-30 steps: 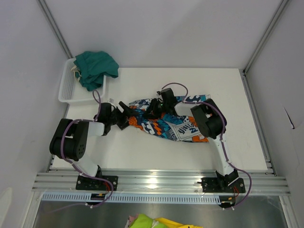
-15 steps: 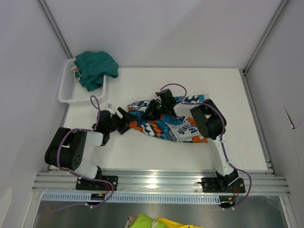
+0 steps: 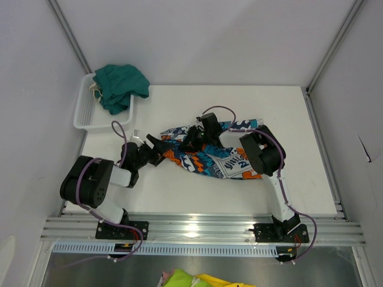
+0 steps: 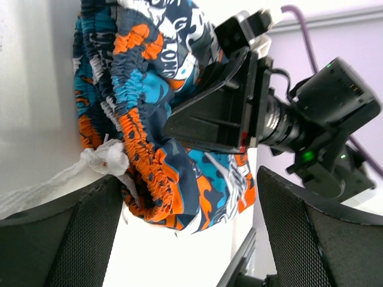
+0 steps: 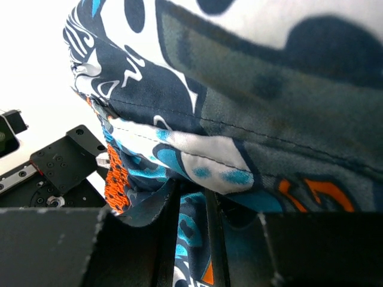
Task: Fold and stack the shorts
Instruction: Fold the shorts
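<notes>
The patchwork-print shorts (image 3: 218, 156) lie spread on the white table. My right gripper (image 3: 194, 141) is over their upper left part, shut on a fold of the fabric (image 5: 197, 179), which is pinched between the fingers (image 5: 191, 239). My left gripper (image 3: 157, 149) is open at the left end of the shorts. Its wide-apart fingers (image 4: 60, 239) flank the orange elastic waistband (image 4: 143, 155) and white drawstring (image 4: 102, 158) without closing on them. The plain teal-green shorts (image 3: 121, 85) lie bunched over the far end of the white mesh basket (image 3: 87, 113).
The basket stands at the table's far left corner beside the left wall. The right gripper's body (image 4: 239, 101) is close in front of the left gripper. Aluminium rails (image 3: 203, 230) run along the near edge.
The left arm's elbow swung out toward the near left, then came partly back. Its gripper stayed at the waistband end. The right gripper keeps its hold and has barely moved.
</notes>
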`<state>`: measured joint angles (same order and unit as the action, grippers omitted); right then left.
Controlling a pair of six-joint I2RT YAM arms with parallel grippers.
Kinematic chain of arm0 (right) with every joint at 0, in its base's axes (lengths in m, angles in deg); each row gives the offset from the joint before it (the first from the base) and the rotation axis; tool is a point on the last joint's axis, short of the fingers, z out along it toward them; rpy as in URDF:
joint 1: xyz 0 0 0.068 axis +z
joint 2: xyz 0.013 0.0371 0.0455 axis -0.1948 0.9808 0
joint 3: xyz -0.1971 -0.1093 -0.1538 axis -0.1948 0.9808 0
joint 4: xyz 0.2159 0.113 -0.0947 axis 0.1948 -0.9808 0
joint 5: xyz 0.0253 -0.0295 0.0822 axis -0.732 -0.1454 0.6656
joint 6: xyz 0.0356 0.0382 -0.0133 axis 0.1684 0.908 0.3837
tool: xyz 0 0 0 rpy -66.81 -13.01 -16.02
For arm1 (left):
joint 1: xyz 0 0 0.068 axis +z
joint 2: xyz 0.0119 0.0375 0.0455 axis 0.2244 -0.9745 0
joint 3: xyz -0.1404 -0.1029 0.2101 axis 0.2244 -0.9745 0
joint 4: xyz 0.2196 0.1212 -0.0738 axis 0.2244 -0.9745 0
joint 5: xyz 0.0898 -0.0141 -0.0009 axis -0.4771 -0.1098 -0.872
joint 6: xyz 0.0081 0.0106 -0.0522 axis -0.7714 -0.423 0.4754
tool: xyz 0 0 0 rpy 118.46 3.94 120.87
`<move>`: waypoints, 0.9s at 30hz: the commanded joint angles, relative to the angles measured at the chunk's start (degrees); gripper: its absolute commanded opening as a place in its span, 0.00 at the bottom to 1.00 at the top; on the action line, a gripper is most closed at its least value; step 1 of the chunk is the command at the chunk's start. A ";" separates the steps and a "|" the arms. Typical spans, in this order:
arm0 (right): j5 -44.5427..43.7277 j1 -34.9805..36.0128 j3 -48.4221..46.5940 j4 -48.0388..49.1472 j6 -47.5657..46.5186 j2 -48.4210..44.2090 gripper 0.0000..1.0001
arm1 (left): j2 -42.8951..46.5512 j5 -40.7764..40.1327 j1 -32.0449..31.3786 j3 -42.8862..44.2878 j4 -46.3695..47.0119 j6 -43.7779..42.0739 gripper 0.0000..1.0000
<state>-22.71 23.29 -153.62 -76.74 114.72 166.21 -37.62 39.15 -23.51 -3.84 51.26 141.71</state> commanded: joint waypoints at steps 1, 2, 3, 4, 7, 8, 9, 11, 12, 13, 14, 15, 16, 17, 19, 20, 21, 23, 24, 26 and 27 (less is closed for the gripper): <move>-1.64 1.25 2.56 -3.29 -0.36 -0.33 0.27 | -0.44 -2.73 -0.44 -0.79 8.43 2.52 0.90; -1.73 1.25 2.65 -3.12 -0.27 -0.33 0.27 | -0.45 -3.52 -0.44 -1.14 8.62 2.96 0.90; -1.64 1.34 2.65 -3.11 -0.27 -0.24 0.27 | -0.36 -3.79 -0.44 -1.23 8.10 3.14 0.89; -1.64 1.25 2.56 -3.03 -0.18 -0.33 0.27 | -0.27 -3.79 -0.44 -1.23 6.96 3.23 0.89; -1.64 1.25 2.21 -3.03 0.08 -0.15 0.27 | 1.31 -5.36 -0.44 -1.14 -1.90 3.75 0.89; -1.56 1.25 2.21 -3.03 0.17 -0.07 0.27 | 1.75 -5.98 -0.44 -2.45 -3.93 5.23 0.89; -1.55 1.34 2.13 -2.94 0.17 -0.15 0.27 | 2.71 -7.20 -0.53 -3.16 -6.13 6.21 0.89; -1.64 1.25 1.95 -2.94 0.25 -0.24 0.27 | 3.33 -8.61 -1.23 -5.79 -4.66 7.96 0.89; -1.56 1.25 1.95 -2.94 0.34 -0.24 0.27 | 4.03 -9.14 -1.41 -5.98 -4.74 8.15 0.89; -1.55 1.25 1.86 -2.85 0.26 -0.24 0.27 | 4.21 -9.58 -1.76 -5.81 -5.44 8.41 0.89; -1.55 1.16 1.95 -2.85 0.34 -0.24 0.27 | 4.30 -9.68 -2.02 -5.28 -6.05 8.33 0.90; -1.55 1.25 2.04 -2.76 0.34 -0.16 0.27 | 3.87 -9.94 -2.72 -5.19 -6.49 8.24 0.89; -1.38 1.25 2.04 -2.59 0.43 -0.15 0.27 | 3.43 -10.11 -3.07 -4.84 -6.50 8.32 0.90; -1.38 1.25 2.30 -2.50 0.52 -0.24 0.27 | 2.99 -10.20 -3.34 -4.66 -6.15 8.67 0.89; -1.20 1.34 2.47 -2.41 0.52 -0.33 0.27 | 1.06 -10.38 -4.04 -4.31 -3.09 9.73 0.89; -1.12 1.42 2.82 -2.24 0.52 -0.33 0.27 | 0.18 -10.29 -4.22 -3.79 -0.98 9.99 0.89; -1.20 1.42 3.00 -2.06 0.61 -0.42 0.27 | -0.61 -10.20 -4.31 -3.61 -0.18 10.26 0.89; -0.94 1.51 3.44 -1.45 0.78 -0.51 0.27 | -2.81 -10.03 -4.22 -2.82 2.27 11.57 0.89; -0.50 1.51 3.88 -1.10 0.96 -0.51 0.27 | -3.60 -10.12 -4.39 -2.64 2.90 12.10 0.89; 0.03 1.51 4.23 -0.66 0.96 -0.51 0.27 | -5.01 -10.47 -4.48 -1.77 3.08 12.89 0.88; 0.20 1.60 4.41 -0.65 0.96 -0.59 0.27 | -5.10 -10.73 -4.48 -1.50 2.56 12.90 0.87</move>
<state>-21.85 23.66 -151.57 -73.92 116.43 165.88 -41.05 30.59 -27.42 -6.52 52.85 153.51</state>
